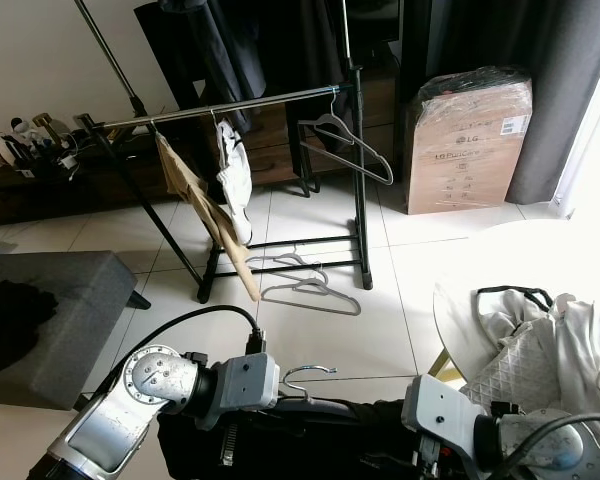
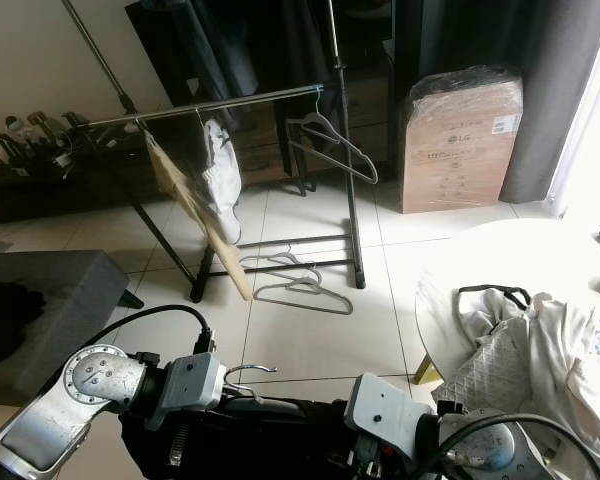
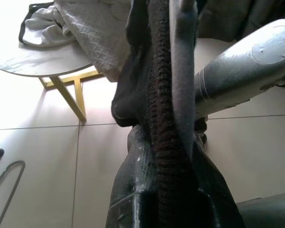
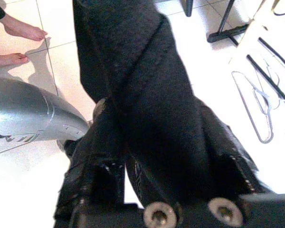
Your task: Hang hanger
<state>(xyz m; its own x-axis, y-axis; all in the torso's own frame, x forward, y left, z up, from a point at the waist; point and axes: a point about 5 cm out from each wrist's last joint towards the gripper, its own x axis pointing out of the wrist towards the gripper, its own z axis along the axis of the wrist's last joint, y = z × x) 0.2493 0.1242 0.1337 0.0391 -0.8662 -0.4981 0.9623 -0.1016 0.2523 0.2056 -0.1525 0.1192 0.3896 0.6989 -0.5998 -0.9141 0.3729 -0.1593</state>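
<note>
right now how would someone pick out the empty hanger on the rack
Find the black clothes rack in front of the dark curtains, left of the cardboard box. On its silver rail, the empty grey hanger hangs at the box end. It is bare, unlike the tan garment and white garment further along.

Both head eyes look forward and down over the tiled floor (image 1: 320, 330) at the clothes rack (image 1: 230, 105), while each wrist camera sits close against dark cloth (image 4: 147, 118).

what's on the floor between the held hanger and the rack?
In the left eye view, bare tile, then two grey hangers lying at the rack base, ahead of the held hanger.
</note>
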